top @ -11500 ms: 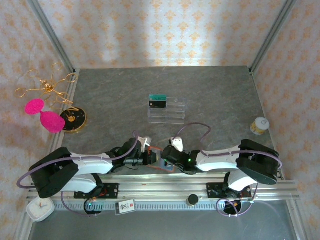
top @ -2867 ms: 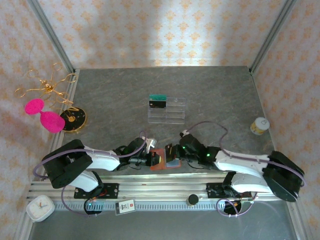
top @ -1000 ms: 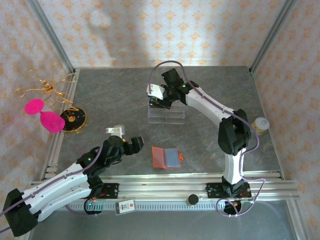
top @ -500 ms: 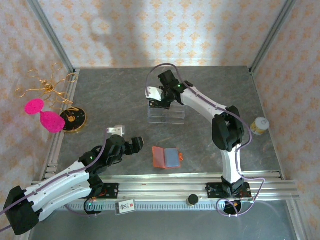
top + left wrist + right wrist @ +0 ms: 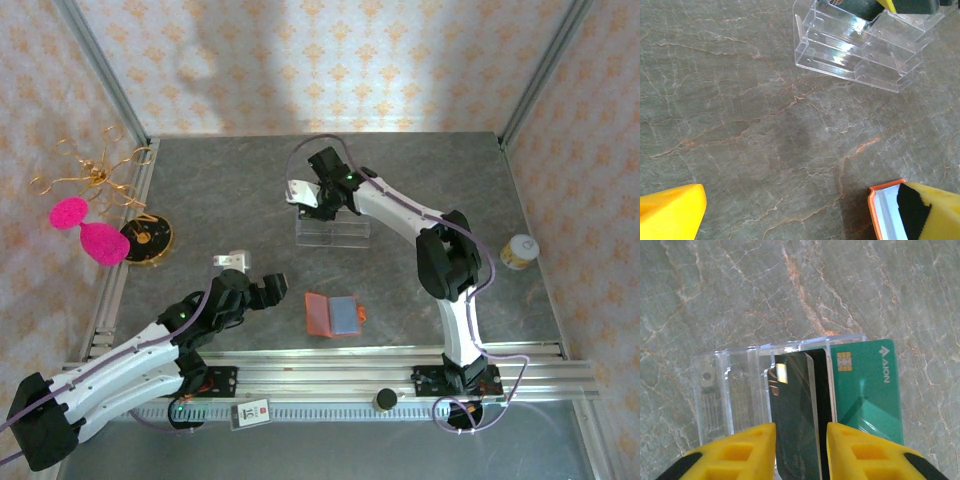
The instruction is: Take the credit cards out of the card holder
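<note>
Over the clear rack [image 5: 725, 390], the right end effector [image 5: 800, 432] stands parted astride the dark card [image 5: 795, 410], the slot seemingly holding it now; the left end effector [image 5: 800, 200] hangs wide open.

Lab test cell: wallpapered walls [image 5: 300, 60], aluminium rails [image 5: 330, 380], stone-look tabletop [image 5: 220, 200]

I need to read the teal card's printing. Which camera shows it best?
The right wrist view: the teal card faces it at the end of the clear rack, chip and lettering legible. In the top external view the right gripper covers it; the left wrist view crops the rack's back row.
</note>
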`<state>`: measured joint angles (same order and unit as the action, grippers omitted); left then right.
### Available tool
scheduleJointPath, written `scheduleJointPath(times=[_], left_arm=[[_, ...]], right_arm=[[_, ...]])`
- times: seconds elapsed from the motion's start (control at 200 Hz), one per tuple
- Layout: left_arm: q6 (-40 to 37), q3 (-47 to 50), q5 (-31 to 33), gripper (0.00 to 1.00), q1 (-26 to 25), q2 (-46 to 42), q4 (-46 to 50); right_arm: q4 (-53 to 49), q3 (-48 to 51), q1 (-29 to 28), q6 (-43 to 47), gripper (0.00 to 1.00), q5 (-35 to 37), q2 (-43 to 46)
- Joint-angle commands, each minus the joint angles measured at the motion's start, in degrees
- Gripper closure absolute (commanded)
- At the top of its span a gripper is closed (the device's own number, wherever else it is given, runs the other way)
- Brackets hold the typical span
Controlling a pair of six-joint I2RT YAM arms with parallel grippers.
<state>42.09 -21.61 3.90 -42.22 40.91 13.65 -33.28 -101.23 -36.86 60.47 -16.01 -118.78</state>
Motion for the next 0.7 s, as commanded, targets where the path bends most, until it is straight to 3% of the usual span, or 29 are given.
scheduleJointPath(times=[0.0, 0.215, 0.385, 0.471, 0.566, 0.696], left_arm=[[0.5, -0.2, -1.2, 0.01, 0.6, 0.0, -1.1], [2.6, 1.8, -3.0, 0.01, 0.6, 0.0, -5.7], [3.1, 4.4, -9.6, 0.03, 0.6, 2.8, -15.1], [3.0, 4.8, -14.6, 0.08, 0.6, 7.0, -20.3], [2.9, 4.4, -19.1, 0.17, 0.5, 12.9, -24.1], [2.6, 4.3, -17.5, 0.16, 0.4, 16.1, -23.9]], right_arm=[[2.6, -2.1, -0.3, -3.7, 0.66, 0.5, 0.7], [7.2, 1.6, -0.6, -12.5, 0.63, -6.0, 8.5], [22.8, 15.1, -1.4, -30.3, 0.63, -6.4, 18.4], [32.8, 23.9, -1.5, -43.2, 0.62, -2.5, 23.8], [36.9, 31.4, -2.4, -55.0, 0.62, 4.4, 28.5], [34.2, 40.6, -3.0, -69.5, 0.60, 19.5, 33.8]])
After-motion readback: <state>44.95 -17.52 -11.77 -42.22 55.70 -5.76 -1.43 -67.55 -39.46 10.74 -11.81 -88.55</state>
